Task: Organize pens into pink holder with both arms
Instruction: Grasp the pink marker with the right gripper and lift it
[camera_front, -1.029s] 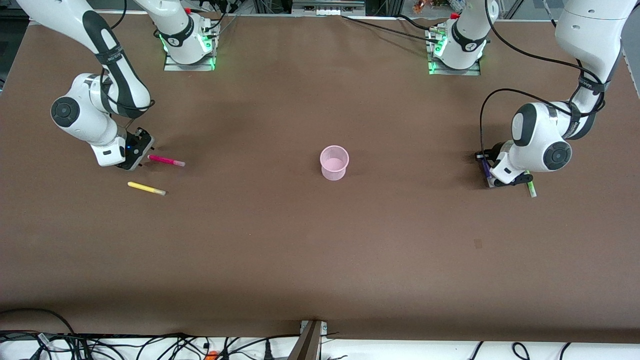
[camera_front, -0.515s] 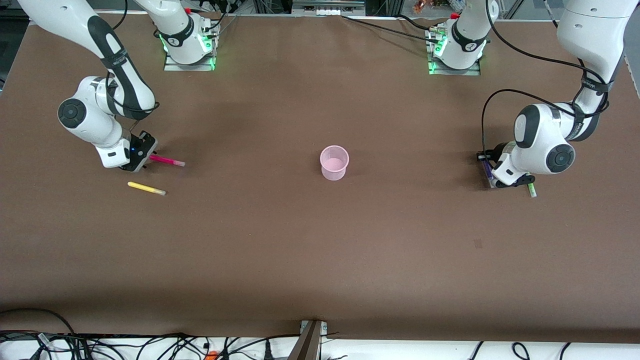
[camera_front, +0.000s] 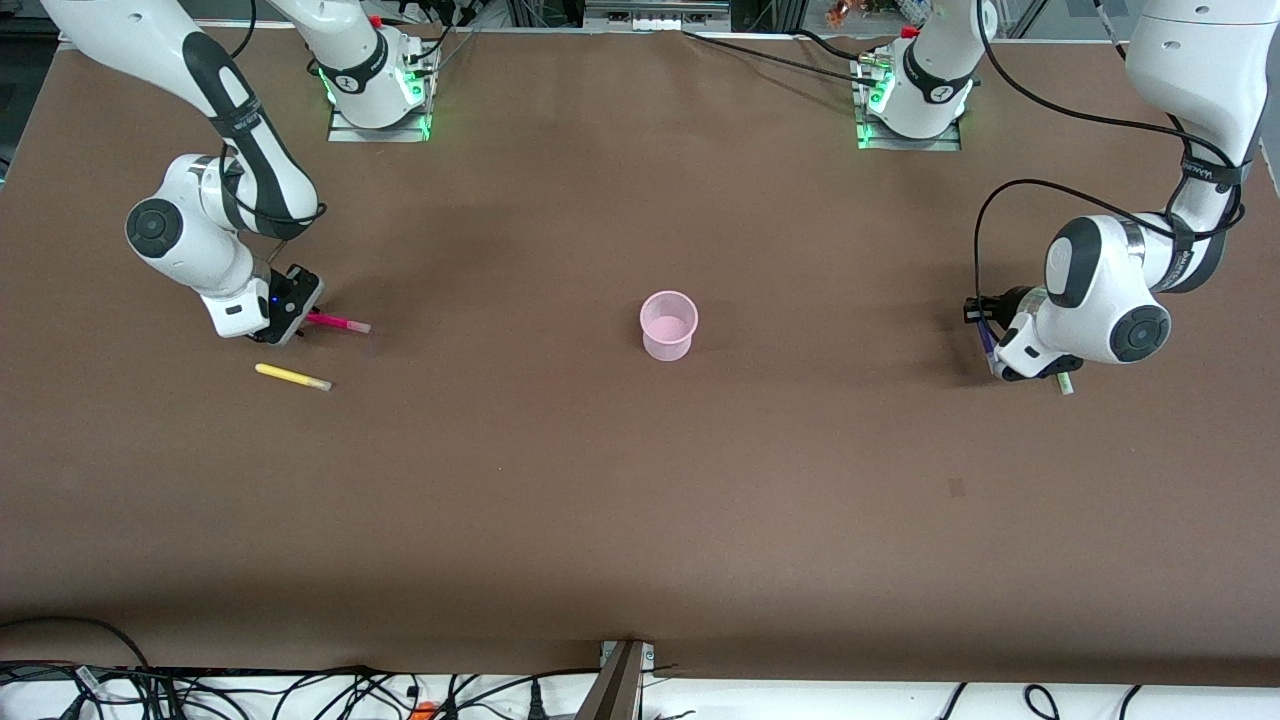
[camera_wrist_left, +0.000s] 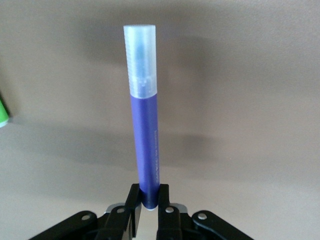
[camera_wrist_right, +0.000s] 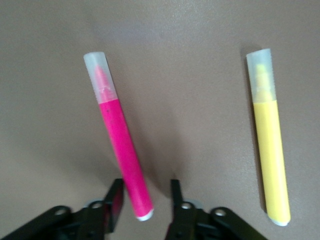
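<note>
The pink holder (camera_front: 668, 325) stands upright mid-table. My right gripper (camera_front: 298, 318) (camera_wrist_right: 145, 196) is low over the table at the right arm's end. It is open, and its jaws straddle the coloured end of the magenta pen (camera_front: 342, 323) (camera_wrist_right: 121, 150), which lies on the table. The yellow pen (camera_front: 292, 377) (camera_wrist_right: 270, 150) lies beside it, nearer the front camera. At the left arm's end my left gripper (camera_front: 992, 345) (camera_wrist_left: 146, 194) is shut on the coloured end of the purple pen (camera_front: 986, 335) (camera_wrist_left: 145, 140). The green pen (camera_front: 1065, 381) (camera_wrist_left: 2, 113) lies partly under that wrist.
The brown table (camera_front: 640, 500) stretches wide around the holder. Both arm bases (camera_front: 378, 90) stand at the edge farthest from the front camera. Cables (camera_front: 300, 690) trail along the edge nearest it.
The right gripper's jaws have narrowed around the magenta pen's end as the arm slid a little along it. The left gripper has shifted slightly toward its end of the table with the purple pen.
</note>
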